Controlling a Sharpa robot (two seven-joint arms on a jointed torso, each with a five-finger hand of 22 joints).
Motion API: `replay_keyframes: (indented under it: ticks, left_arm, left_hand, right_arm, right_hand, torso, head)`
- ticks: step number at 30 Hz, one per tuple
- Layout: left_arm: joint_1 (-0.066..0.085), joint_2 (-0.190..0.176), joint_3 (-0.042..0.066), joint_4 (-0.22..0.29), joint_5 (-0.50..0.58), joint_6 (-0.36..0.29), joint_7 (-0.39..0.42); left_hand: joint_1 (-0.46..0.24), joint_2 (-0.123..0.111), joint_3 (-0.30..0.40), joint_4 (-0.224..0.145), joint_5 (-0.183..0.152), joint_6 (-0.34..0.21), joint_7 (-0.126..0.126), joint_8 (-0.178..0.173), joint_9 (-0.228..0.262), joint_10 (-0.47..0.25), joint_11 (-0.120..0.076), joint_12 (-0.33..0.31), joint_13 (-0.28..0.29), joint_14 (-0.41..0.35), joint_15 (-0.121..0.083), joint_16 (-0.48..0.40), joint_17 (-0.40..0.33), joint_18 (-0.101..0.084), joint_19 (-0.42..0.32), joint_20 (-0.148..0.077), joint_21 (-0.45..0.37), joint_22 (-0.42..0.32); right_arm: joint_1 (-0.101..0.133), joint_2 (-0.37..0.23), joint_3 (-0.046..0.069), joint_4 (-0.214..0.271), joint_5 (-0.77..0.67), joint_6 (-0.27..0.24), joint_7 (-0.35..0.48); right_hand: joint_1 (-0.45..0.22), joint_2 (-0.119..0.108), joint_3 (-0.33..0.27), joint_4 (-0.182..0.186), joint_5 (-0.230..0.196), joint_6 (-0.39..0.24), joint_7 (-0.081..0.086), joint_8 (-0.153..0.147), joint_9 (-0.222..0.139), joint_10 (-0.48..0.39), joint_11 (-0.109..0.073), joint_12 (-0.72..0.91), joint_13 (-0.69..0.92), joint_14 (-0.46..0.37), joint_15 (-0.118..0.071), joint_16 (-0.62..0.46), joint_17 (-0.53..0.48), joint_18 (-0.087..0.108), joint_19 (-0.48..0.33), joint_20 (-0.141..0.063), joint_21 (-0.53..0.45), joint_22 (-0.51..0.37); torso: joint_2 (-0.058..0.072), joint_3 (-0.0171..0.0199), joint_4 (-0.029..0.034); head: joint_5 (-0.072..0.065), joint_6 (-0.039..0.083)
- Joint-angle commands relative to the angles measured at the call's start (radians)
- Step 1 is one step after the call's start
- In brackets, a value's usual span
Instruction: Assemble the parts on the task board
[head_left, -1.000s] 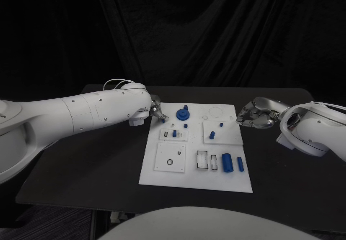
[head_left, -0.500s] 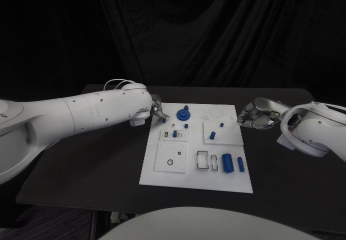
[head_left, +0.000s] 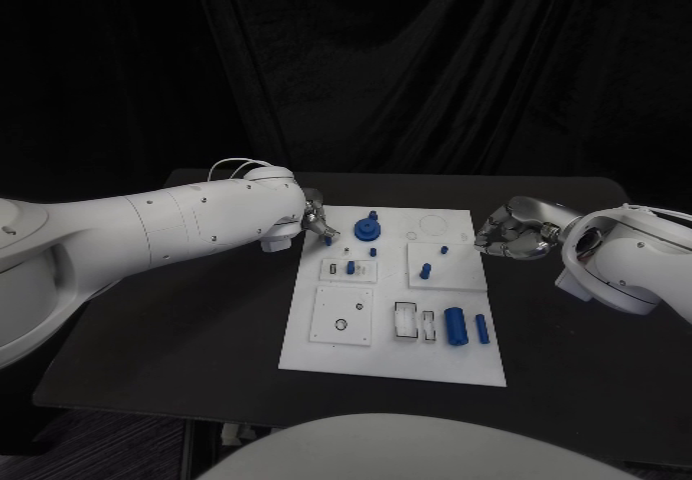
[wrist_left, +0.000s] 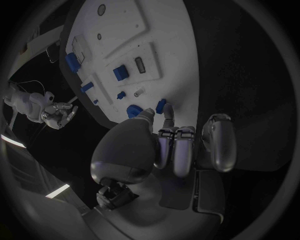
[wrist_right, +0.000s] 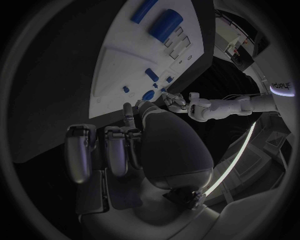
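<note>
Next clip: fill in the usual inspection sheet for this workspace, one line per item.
Surface: black table, bare around the board.
Job's things: white task board in the middle of the table; blue gear-like part near its far edge; small blue pegs mid-board; large blue cylinder and a slimmer one lying near the right edge.
Clutter: nothing seen.
Hands: left hand at the board's far left corner, a small blue part at its fingertips; whether it is pinched cannot be told. Right hand beside the board's right edge, fingers curled, holding nothing.
Cables: thin white loops on the left arm.
Surroundings: black curtain behind the table.
</note>
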Motion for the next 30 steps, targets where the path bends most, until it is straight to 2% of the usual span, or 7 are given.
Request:
replay_keyframes:
  ticks: [1,4,15,19,22,26,30]
  left_arm:
    - [-0.002,0.002,0.001,0.001,0.006,-0.003,0.009]
    - [-0.003,0.002,0.001,0.0,0.006,0.0,0.007]
    - [-0.004,0.003,0.001,0.002,0.006,0.002,0.007]
    - [-0.005,0.003,0.001,0.001,0.006,-0.002,0.008]
    - [-0.005,0.002,0.001,0.001,0.006,-0.006,0.011]
    - [-0.006,0.0,0.001,0.002,0.006,-0.014,0.015]
    - [-0.006,-0.002,0.001,0.006,0.006,-0.022,0.017]
  left_hand:
    - [0.016,-0.001,0.004,-0.008,0.018,-0.011,-0.001,0.013,0.011,0.104,0.004,0.003,0.263,0.104,0.005,0.003,0.263,0.012,-0.001,0.006,0.001,0.189]
    - [0.028,0.0,0.014,-0.015,0.044,-0.015,-0.004,0.026,0.026,0.104,0.002,0.003,0.263,0.104,0.004,0.003,0.263,0.012,-0.002,0.005,0.0,0.188]
    - [0.054,-0.006,0.062,-0.029,0.086,-0.015,-0.015,0.057,0.063,0.104,-0.007,0.003,0.263,0.104,-0.003,0.003,0.263,0.012,-0.003,-0.001,0.0,0.188]
    - [0.065,-0.012,0.097,-0.032,0.081,-0.016,-0.018,0.06,0.067,0.104,-0.01,0.003,0.263,0.104,-0.006,0.003,0.263,0.013,-0.004,-0.004,0.0,0.188]
    - [0.064,-0.028,0.146,-0.029,0.102,-0.016,-0.02,0.063,0.071,0.104,-0.012,0.003,0.263,0.104,-0.008,0.003,0.263,0.012,-0.004,-0.006,0.0,0.188]
    - [0.059,-0.048,0.202,-0.025,0.096,-0.014,-0.021,0.067,0.076,0.104,-0.013,0.003,0.263,0.104,-0.008,0.003,0.263,0.012,-0.004,-0.008,0.001,0.188]
    - [0.05,-0.085,0.302,-0.029,0.102,-0.004,-0.026,0.075,0.082,0.104,-0.017,0.003,0.263,0.104,-0.01,0.003,0.263,0.012,-0.003,-0.012,0.004,0.189]
  right_arm:
    - [-0.003,-0.001,0.001,0.003,-0.002,0.014,-0.02]
    - [-0.003,-0.001,0.001,0.002,-0.002,0.015,-0.021]
    - [-0.003,0.0,0.001,0.002,-0.002,0.014,-0.021]
    - [-0.003,0.0,0.001,0.002,-0.002,0.015,-0.021]
    - [-0.003,0.0,0.001,0.002,-0.002,0.015,-0.021]
    - [-0.003,0.0,0.001,0.001,-0.002,0.016,-0.021]
    - [-0.003,0.0,0.001,0.001,-0.002,0.016,-0.022]
  right_hand:
    - [0.008,0.001,0.006,0.001,0.004,0.0,0.001,0.0,-0.001,0.106,0.003,-0.002,0.263,0.101,0.005,0.0,0.256,-0.002,0.074,0.006,-0.003,0.244]
    - [0.007,0.0,0.006,0.001,0.005,-0.001,0.001,-0.001,-0.001,0.106,0.004,-0.002,0.263,0.101,0.005,0.0,0.256,-0.001,0.074,0.006,-0.004,0.244]
    - [0.007,0.0,0.006,0.001,0.005,-0.001,0.001,-0.001,-0.002,0.106,0.004,-0.002,0.263,0.101,0.005,0.0,0.255,-0.001,0.073,0.006,-0.005,0.243]
    - [0.008,-0.001,0.007,0.0,0.006,-0.001,0.001,-0.001,-0.002,0.106,0.004,-0.002,0.263,0.101,0.005,0.0,0.255,-0.001,0.073,0.006,-0.005,0.243]
    - [0.011,0.0,0.01,-0.002,0.014,0.0,0.001,0.0,-0.002,0.106,0.004,-0.002,0.263,0.101,0.005,-0.001,0.254,-0.001,0.073,0.006,-0.005,0.243]
    - [0.015,-0.002,0.015,-0.005,0.04,0.0,0.001,0.0,-0.003,0.106,0.004,-0.002,0.263,0.101,0.005,-0.001,0.254,-0.001,0.073,0.006,-0.006,0.243]
    - [0.018,-0.004,0.021,-0.008,0.065,0.0,0.001,0.0,-0.003,0.106,0.004,-0.002,0.263,0.101,0.005,-0.001,0.254,-0.001,0.073,0.006,-0.006,0.243]
  torso:
    - [0.0,0.0004,0.0001]
    - [0.0,0.0004,0.0001]
    - [0.0,0.0001,0.0]
    - [0.0,-0.0001,-0.0001]
    - [0.0,0.0,0.0001]
    - [0.0,0.0,-0.0001]
    - [0.0,0.0,0.0003]
  head:
    - [0.0,0.0]
    - [-0.001,0.0]
    - [0.0,0.0]
    - [0.0,0.0]
    - [0.0,0.0]
    - [0.001,0.0]
    - [0.003,0.0]
